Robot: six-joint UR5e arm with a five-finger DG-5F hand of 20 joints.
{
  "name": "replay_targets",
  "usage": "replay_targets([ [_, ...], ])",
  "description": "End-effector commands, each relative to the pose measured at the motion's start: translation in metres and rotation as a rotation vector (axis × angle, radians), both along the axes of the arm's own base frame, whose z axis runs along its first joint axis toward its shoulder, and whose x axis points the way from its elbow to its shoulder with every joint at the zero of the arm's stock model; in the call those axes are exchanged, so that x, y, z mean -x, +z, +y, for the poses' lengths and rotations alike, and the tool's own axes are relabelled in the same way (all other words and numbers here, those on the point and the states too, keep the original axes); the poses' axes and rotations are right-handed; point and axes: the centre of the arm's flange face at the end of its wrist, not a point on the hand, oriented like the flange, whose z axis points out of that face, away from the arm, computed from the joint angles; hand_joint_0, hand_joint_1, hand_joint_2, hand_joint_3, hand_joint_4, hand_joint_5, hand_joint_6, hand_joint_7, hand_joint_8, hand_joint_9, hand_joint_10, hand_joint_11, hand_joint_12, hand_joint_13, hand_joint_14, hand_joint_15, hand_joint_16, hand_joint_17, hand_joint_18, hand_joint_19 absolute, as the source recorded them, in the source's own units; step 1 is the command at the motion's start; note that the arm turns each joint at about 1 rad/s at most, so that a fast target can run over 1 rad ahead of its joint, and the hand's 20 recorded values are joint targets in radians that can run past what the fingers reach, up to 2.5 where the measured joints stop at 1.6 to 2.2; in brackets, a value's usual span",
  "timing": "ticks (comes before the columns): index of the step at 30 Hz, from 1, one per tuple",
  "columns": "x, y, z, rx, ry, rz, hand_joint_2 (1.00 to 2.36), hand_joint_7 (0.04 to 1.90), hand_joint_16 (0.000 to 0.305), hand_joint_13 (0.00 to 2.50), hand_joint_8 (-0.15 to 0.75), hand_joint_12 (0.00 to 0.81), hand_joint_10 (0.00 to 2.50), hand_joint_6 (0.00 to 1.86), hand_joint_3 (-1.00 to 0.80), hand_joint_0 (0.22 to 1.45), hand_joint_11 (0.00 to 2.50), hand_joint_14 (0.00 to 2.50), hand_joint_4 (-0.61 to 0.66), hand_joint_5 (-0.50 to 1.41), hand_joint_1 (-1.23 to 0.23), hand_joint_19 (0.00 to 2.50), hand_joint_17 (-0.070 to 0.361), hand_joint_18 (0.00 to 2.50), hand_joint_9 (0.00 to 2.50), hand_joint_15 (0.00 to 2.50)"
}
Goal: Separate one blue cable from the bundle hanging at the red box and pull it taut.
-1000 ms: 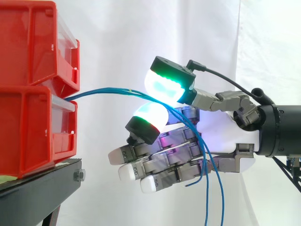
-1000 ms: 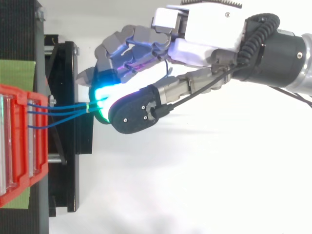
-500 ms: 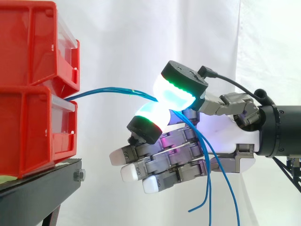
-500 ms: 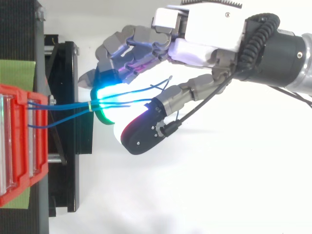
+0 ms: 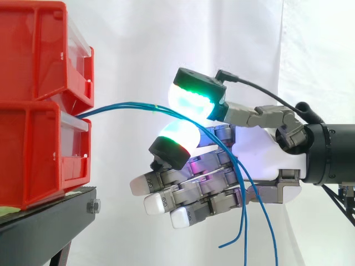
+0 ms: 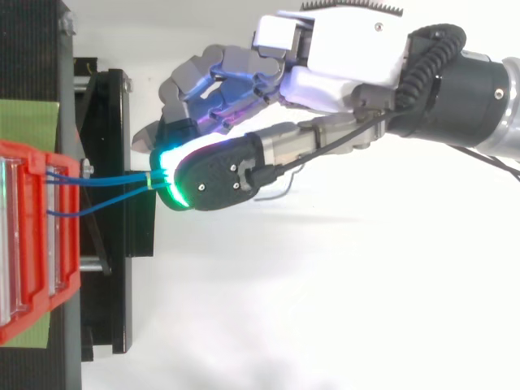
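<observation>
Vs 0.5 s ago the thumb [image 5: 195,97] of my hand [image 5: 260,152] has swung back toward the red box, so the fingers [image 5: 176,137] now pinch the blue cables [image 5: 127,105] near the red box [image 5: 39,149], prob. the whole bundle, i.e. no single cable is separated yet.

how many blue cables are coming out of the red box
3. In the top view two blue cables leave the red box close together, a third cable apart from them; all meet between the fingers of the hand. More may be hidden.
</observation>
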Motion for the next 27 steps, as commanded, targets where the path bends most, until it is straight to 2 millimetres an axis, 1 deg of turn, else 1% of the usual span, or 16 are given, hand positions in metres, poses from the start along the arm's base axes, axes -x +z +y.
replay_targets([
  [1,0.0001,0.0,-0.0007,-0.002,-0.001,0.0,1.03,1.19,0.043,0.67,0.339,0.334,0.0,0.88,-0.16,0.59,0.08,0.01,0.19,-0.23,-0.72,0.52,0.096,0.52,0.56,0.23],
  [3,0.0002,0.0,-0.0019,-0.002,-0.002,0.0,1.03,1.17,0.042,0.66,0.334,0.335,0.0,0.89,-0.18,0.62,0.08,0.01,0.19,-0.23,-0.75,0.52,0.095,0.52,0.54,0.22],
  [5,0.0001,-0.0012,-0.0019,-0.002,-0.002,0.002,1.02,1.14,0.042,0.67,0.335,0.331,0.0,0.89,-0.29,0.67,0.09,0.01,0.19,-0.24,-0.79,0.5,0.095,0.52,0.54,0.22],
  [6,0.0001,-0.0012,-0.0019,-0.002,-0.002,0.002,1.01,1.13,0.042,0.67,0.334,0.326,0.0,0.89,-0.43,0.7,0.09,0.01,0.2,-0.24,-0.8,0.5,0.094,0.53,0.54,0.22],
  [8,0.0001,-0.0012,-0.0019,-0.002,-0.002,0.002,1.0,1.13,0.04,0.69,0.339,0.323,0.0,0.9,-0.5,0.7,0.09,0.01,0.2,-0.23,-0.79,0.5,0.091,0.55,0.57,0.22],
  [10,0.0002,0.0,-0.0019,-0.002,-0.002,0.0,1.0,1.13,0.04,0.7,0.339,0.321,0.0,0.9,-0.5,0.67,0.11,0.01,0.2,-0.22,-0.79,0.5,0.09,0.55,0.6,0.23],
  [13,0.0001,0.0,-0.0007,-0.002,-0.001,0.0,1.0,1.14,0.04,0.71,0.346,0.324,0.0,0.89,-0.5,0.59,0.1,0.01,0.2,-0.21,-0.76,0.51,0.089,0.56,0.62,0.22],
  [14,0.0001,0.0,-0.0007,-0.002,-0.001,0.0,1.0,1.14,0.041,0.72,0.36,0.334,0.0,0.89,-0.5,0.55,0.11,0.01,0.21,-0.2,-0.73,0.51,0.092,0.57,0.65,0.22],
  [15,0.0001,0.0,-0.0009,0.0,-0.002,0.0,1.0,1.14,0.042,0.73,0.367,0.342,0.0,0.89,-0.5,0.52,0.12,0.01,0.21,-0.2,-0.68,0.51,0.095,0.59,0.66,0.23],
  [20,0.0001,-0.0001,0.0013,0.0,-0.001,0.002,1.0,1.12,0.044,0.73,0.373,0.352,0.0,0.87,-0.5,0.5,0.12,0.01,0.22,-0.2,-0.63,0.5,0.1,0.6,0.67,0.22],
  [23,-0.0002,-0.0013,0.0024,-0.002,-0.001,0.003,1.0,1.12,0.045,0.73,0.373,0.353,0.0,0.86,-0.5,0.5,0.12,0.01,0.22,-0.2,-0.64,0.5,0.102,0.6,0.67,0.23],
  [25,0.0001,-0.0002,0.0012,-0.002,-0.002,0.002,1.0,1.12,0.045,0.73,0.371,0.353,0.0,0.86,-0.5,0.5,0.11,0.01,0.21,-0.2,-0.7,0.5,0.101,0.6,0.66,0.23],
  [27,-0.0002,-0.0013,0.0024,-0.002,-0.001,0.003,1.0,1.13,0.043,0.72,0.354,0.342,0.0,0.85,-0.5,0.54,0.12,0.01,0.2,-0.21,-0.77,0.51,0.097,0.57,0.64,0.24],
])
